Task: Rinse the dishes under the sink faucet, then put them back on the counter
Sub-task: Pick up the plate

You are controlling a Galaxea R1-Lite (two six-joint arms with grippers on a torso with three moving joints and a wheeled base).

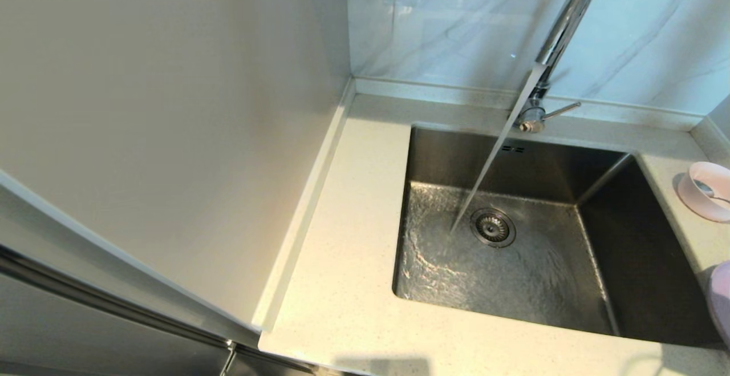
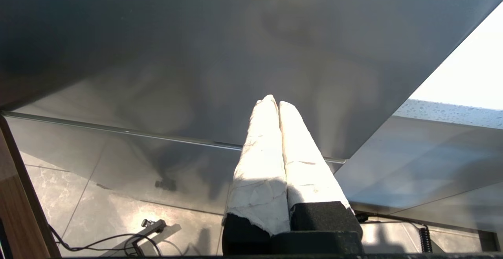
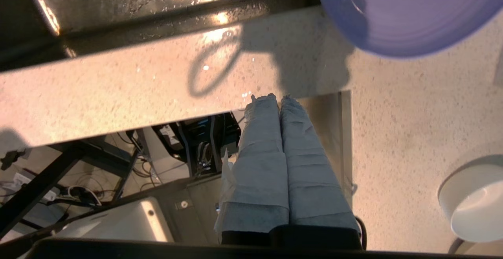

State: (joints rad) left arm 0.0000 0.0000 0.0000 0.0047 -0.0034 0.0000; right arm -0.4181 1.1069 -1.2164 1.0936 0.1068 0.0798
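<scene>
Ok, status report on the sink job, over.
Left claw shut, empty, below counter level. Right claw shut, empty, at counter edge. Faucet running; bowl and plate untouched. Nothing blocking.

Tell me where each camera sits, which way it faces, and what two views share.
Head: high, looking down at the sink, running faucet and counter; no arm shows.
Left wrist: behind the shut left gripper, low beside a grey panel, floor beyond.
Right wrist: behind the shut right gripper, at the counter's front edge.
Shared: head and right wrist both show the sink and purple dish.
</scene>
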